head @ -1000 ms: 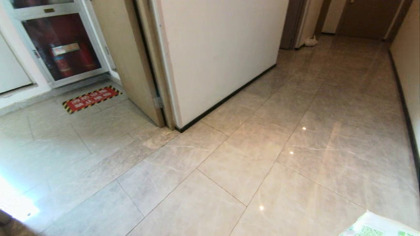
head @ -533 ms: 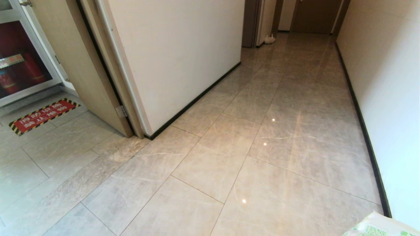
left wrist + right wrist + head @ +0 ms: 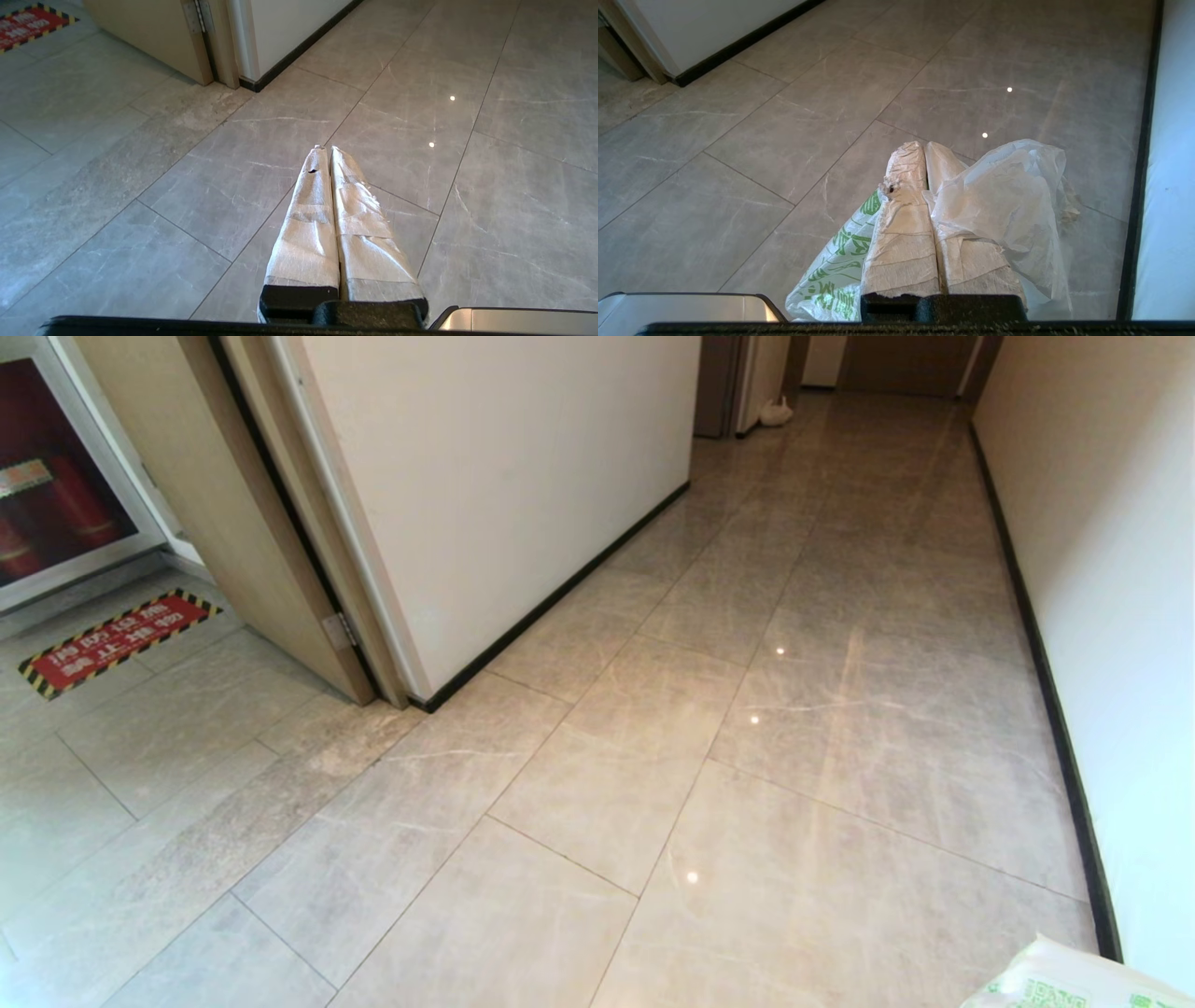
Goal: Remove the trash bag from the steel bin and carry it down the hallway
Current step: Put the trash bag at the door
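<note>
- Our right fingers (image 3: 924, 149) pinch the bag (image 3: 1004, 200); what is in it we cannot tell.
- Our left fingers (image 3: 325, 151) are pressed together, empty.
- Glossy hallway (image 3: 840, 616) tiles run between white walls.

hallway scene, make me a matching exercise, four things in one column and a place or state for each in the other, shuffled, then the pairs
Things
1. trash bag
2. left gripper
3. floor warning sticker
4. black baseboard

Places or states
A. lies on the tiles in front of the glass-fronted cabinet
B. pinched between the shut fingers of the right gripper
C. shut on nothing, above bare tile
D. runs along the foot of the right-hand wall, down the hallway

Pairs: 1-B, 2-C, 3-A, 4-D
</note>
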